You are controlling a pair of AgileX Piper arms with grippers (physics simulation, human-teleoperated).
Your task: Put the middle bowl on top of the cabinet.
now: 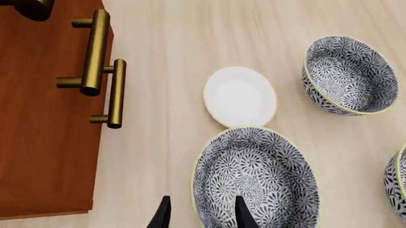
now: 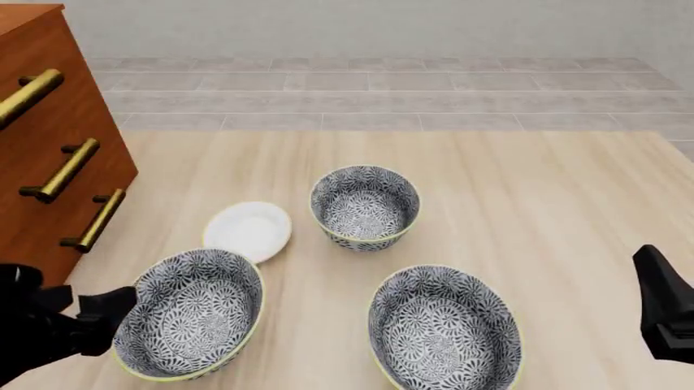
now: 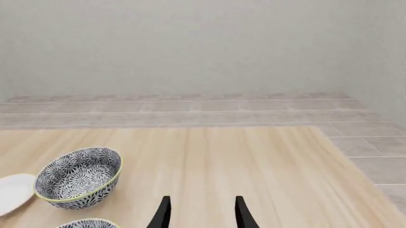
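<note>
At the near left of the pale wooden table (image 2: 564, 211), the wide round black-and-white floral bowl with a yellow rim (image 2: 190, 313) sits mouth up, round, with no long axis. Only the left wrist view shows the left gripper (image 1: 201, 216) parted astride its rim. The right gripper (image 3: 199, 214) hangs spread at the near right. Farther left stands the tall reddish-brown wooden cabinet (image 2: 54, 138)

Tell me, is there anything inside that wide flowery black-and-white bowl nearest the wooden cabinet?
Nothing shows inside the wide black-and-white floral bowl: only its patterned lining. In the left wrist view the left gripper has one black fingertip over its inside, hiding a small strip there.
</note>
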